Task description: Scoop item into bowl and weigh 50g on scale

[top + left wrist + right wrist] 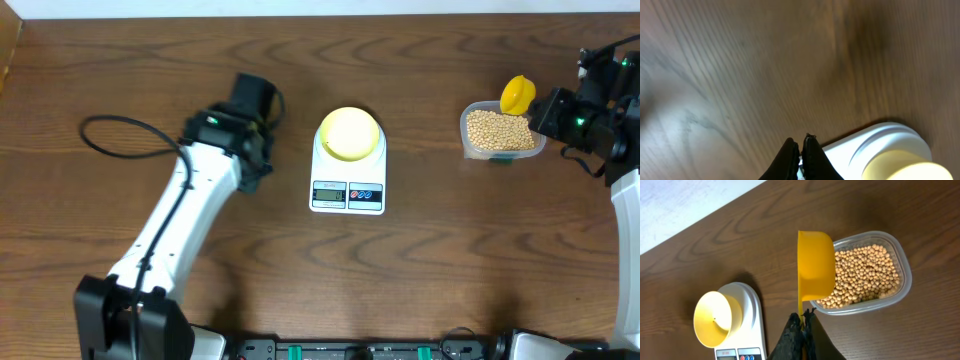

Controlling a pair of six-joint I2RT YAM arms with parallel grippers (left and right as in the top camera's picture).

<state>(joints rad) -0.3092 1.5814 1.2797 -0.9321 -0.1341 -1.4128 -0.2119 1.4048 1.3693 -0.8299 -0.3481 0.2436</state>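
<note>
Beans [865, 277] fill clear container [906, 287] at right side of table [450, 270]. Yellow scoop [815, 270] turned on edge over container's rim, handle clamped in right pincer [803, 322]. Bowl [349, 132] sits on scale [347, 195], centre. Left pincer [800, 144] closed, empty, just left of scale.

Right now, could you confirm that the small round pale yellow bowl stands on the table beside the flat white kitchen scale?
Not quite: the small round pale yellow bowl stands on the flat white kitchen scale, not beside it; the overhead view shows this.
</note>
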